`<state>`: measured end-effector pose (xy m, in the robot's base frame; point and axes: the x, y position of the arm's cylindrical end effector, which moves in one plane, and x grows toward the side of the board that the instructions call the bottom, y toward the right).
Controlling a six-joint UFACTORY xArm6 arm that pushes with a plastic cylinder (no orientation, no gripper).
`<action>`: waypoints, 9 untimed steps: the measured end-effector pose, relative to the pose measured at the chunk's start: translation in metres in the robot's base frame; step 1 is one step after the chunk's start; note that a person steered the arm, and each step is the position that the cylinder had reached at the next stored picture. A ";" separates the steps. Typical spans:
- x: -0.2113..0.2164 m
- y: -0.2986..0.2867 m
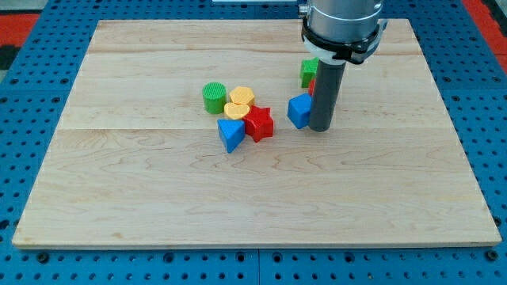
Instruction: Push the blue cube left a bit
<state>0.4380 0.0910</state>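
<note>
The blue cube sits right of the board's middle. My tip rests on the board just to the cube's right, touching or nearly touching it. The dark rod hides part of a red block behind it. A green block stands just above the blue cube, partly hidden by the arm.
A cluster lies to the cube's left: a green cylinder, two yellow blocks, a red star-shaped block and a blue triangular block. The wooden board lies on a blue pegboard.
</note>
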 end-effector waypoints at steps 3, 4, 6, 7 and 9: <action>-0.014 0.045; -0.015 0.046; -0.017 0.046; -0.019 0.046; -0.020 0.045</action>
<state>0.4178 0.1358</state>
